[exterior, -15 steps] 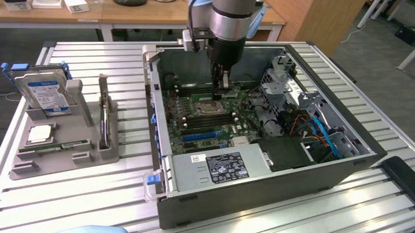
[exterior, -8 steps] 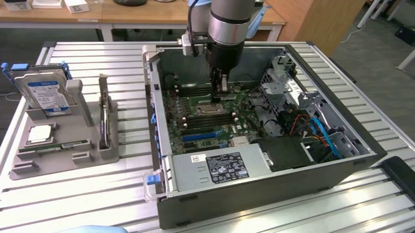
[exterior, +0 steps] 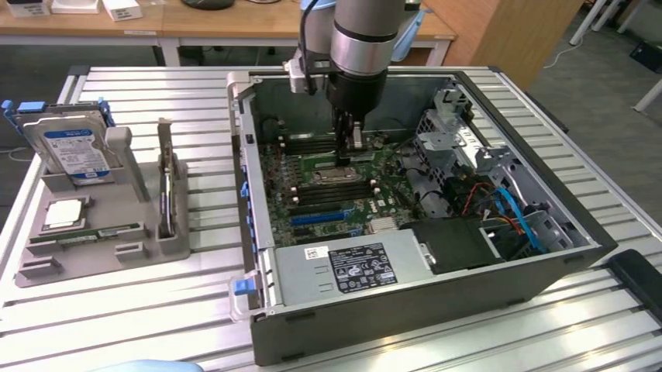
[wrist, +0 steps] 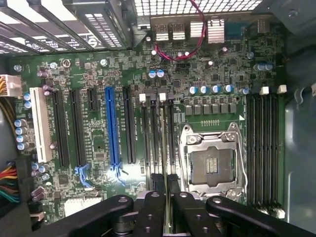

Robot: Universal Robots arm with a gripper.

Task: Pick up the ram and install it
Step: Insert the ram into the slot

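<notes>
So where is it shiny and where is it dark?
Exterior view: light gleams on the arm's silver sleeve and the table slats, and the case is shadowed inside. Wrist view: glare beside the blue slot; the gripper looks dark, clamping the ram.

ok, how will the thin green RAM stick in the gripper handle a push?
The thin green RAM stick sits edge-on in the black gripper, so it's probably light and stiff lengthwise. That thin, it would likely flex or tilt if pushed off-line into the black memory slots. Pinched on flat faces, it may slip under a hard push.
</notes>
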